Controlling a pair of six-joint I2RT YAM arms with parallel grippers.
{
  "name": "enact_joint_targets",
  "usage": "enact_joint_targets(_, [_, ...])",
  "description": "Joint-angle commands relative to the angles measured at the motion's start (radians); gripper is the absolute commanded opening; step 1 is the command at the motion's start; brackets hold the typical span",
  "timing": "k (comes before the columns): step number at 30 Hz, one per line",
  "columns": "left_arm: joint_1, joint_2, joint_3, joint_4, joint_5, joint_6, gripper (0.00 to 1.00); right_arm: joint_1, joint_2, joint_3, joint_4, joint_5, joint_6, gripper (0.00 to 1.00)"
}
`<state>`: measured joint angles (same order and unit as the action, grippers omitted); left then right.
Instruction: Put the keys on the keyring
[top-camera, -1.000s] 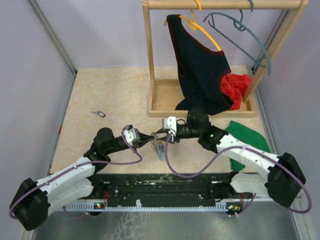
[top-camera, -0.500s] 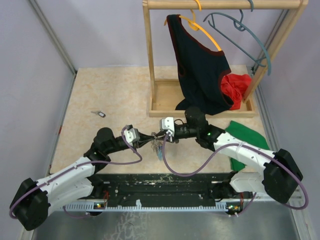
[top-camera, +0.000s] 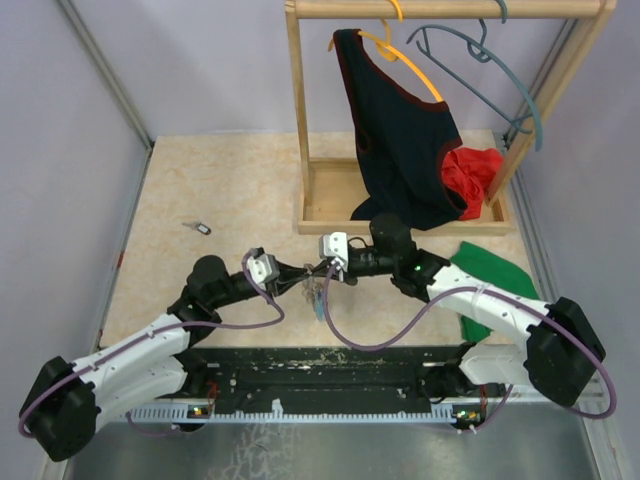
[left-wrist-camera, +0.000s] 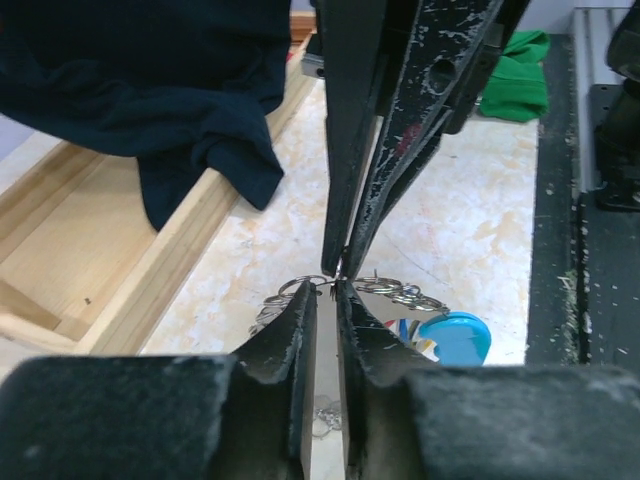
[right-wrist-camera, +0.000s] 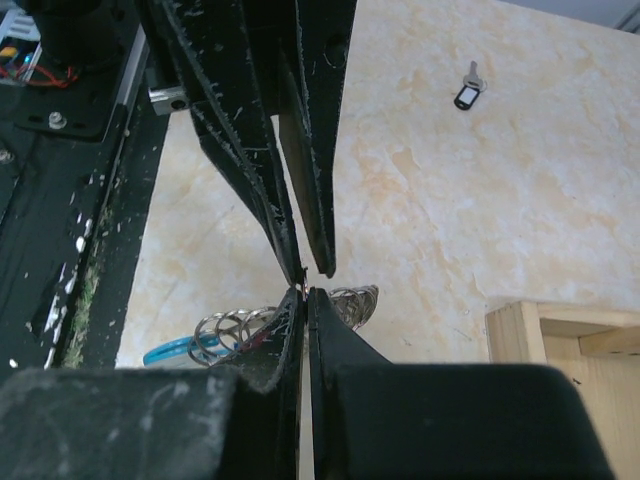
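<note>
Pale lavender walls (top-camera: 60, 150), beige marbled table (top-camera: 220, 180) — wooden rack (top-camera: 296, 120) at its far-right corner, dark garment (top-camera: 400, 130) hanging.

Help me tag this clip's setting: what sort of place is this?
Probably a robot lab test cell: left arm and right arm bolted at a table edge, plain walls close around, a small wooden clothes rack as prop.

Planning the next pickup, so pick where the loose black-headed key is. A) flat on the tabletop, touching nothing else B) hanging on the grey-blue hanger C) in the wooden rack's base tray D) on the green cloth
A: the black-headed key lies alone on the marbled tabletop, nothing touching it.
</note>
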<state>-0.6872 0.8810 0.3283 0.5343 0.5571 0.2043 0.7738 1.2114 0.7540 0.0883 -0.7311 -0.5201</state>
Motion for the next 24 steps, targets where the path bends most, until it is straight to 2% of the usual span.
enact_joint_targets(1, [0.005, -0.023, 0.036, 0.037, -0.128, -0.052, 0.22, -0.006, -0.036, 0.001, 0.104, 0.055, 0.083, 0.00])
enact_joint_targets(6, [0.007, -0.022, 0.059, 0.002, -0.347, -0.123, 0.32, -0.006, -0.051, -0.010, 0.108, 0.095, 0.132, 0.00])
enact_joint_targets(11, [0.024, -0.011, 0.093, -0.065, -0.513, -0.188, 0.43, -0.007, -0.071, -0.062, 0.208, 0.086, 0.173, 0.00])
enact_joint_targets(14, [0.053, -0.004, 0.108, -0.108, -0.602, -0.236, 0.54, -0.007, -0.088, -0.084, 0.246, 0.083, 0.183, 0.00])
enact_joint_targets(17, [0.124, 0.006, 0.113, -0.128, -0.667, -0.313, 0.62, -0.007, -0.091, -0.098, 0.284, 0.087, 0.205, 0.00])
enact_joint_targets(21, [0.285, 0.075, 0.142, -0.194, -0.707, -0.415, 0.69, -0.007, -0.074, -0.102, 0.299, 0.060, 0.226, 0.00])
enact_joint_targets(24, [0.354, 0.162, 0.190, -0.236, -0.774, -0.421, 0.73, -0.006, -0.074, -0.116, 0.332, 0.038, 0.248, 0.00])
